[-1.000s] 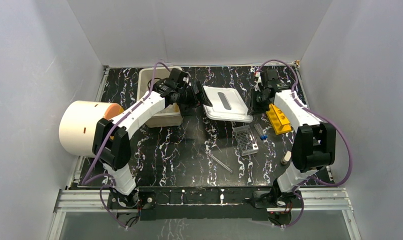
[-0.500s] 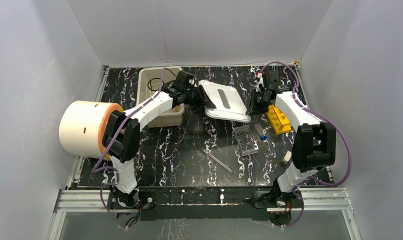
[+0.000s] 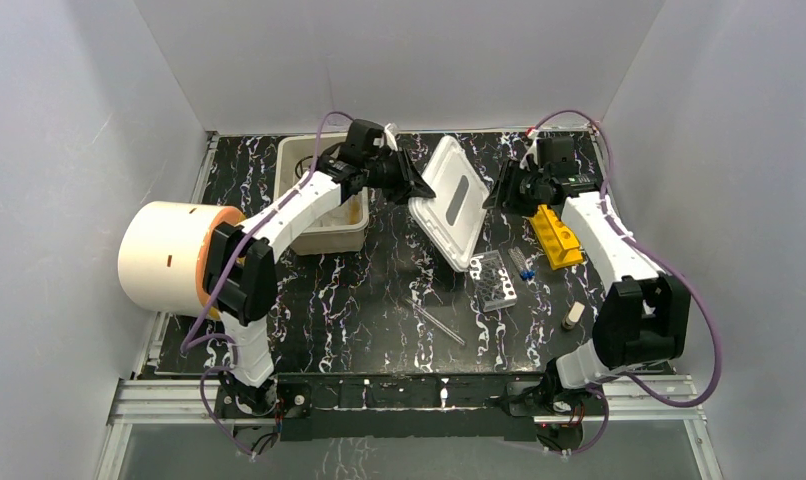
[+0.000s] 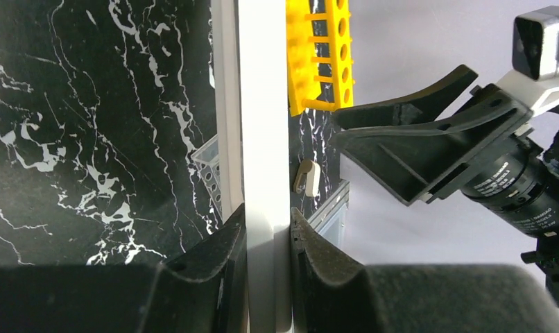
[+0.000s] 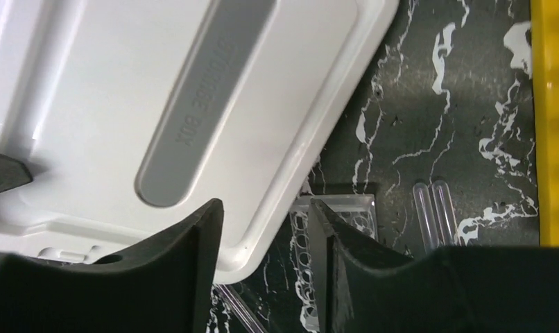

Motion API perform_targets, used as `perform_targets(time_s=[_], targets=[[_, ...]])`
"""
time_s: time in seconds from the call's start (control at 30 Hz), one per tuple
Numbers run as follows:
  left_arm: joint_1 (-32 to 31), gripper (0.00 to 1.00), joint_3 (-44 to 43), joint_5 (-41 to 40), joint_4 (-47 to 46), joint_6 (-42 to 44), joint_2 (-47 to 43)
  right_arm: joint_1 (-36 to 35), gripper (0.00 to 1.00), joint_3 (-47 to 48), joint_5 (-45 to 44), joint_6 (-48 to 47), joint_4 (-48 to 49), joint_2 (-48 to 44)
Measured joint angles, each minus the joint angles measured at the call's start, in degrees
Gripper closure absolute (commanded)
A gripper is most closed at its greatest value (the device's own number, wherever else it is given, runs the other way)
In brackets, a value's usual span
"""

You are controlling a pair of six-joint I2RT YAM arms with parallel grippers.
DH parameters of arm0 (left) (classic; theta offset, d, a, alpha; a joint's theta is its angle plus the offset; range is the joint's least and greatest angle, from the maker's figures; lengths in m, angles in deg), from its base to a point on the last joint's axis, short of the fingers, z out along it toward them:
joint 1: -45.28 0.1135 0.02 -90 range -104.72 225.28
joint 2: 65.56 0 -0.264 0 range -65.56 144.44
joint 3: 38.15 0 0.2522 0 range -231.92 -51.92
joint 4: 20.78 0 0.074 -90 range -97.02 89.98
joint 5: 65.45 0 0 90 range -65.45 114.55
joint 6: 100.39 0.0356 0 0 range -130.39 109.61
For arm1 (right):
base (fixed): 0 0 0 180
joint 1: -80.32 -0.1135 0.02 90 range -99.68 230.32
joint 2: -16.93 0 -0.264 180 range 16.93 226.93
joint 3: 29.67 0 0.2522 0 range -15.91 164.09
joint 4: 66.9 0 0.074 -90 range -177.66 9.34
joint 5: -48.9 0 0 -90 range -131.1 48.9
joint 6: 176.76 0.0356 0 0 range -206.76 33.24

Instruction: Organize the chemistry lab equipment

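top view: lid covers a corner of the silver rack; pale piece too small for me to name | left wrist: yellow rack cut by top edge | right wrist: vials vanish behind my right end effector, caps unseen; lid runs off left and top

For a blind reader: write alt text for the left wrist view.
The left gripper clamps a white lid, edge-on, over the black marble table. Beside it the right gripper stands open, clear of the lid; a yellow tube rack lies beyond.
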Motion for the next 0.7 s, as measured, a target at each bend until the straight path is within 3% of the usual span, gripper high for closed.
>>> perform_targets(time_s=[0.13,0.23,0.5,0.7], targets=[[2.9,1.00,-0.5,4.2,0.0,2.3,-1.1,0.0,0.26,1.6,0.5,2.2,1.9,-2.8],[6.5,1.00,-0.5,6.9,0.0,2.7,-2.8,0.0,0.22,2.1,1.3,4.8,3.7,-5.1],[15.6,1.00,-0.5,9.4,-0.9,1.1,-12.3,0.0,0.22,0.3,8.2,17.9,14.7,-11.1],[21.2,1.00,-0.5,6.6,1.7,2.3,-19.8,-0.2,0.22,-0.9,11.8,22.8,19.3,-10.1]])
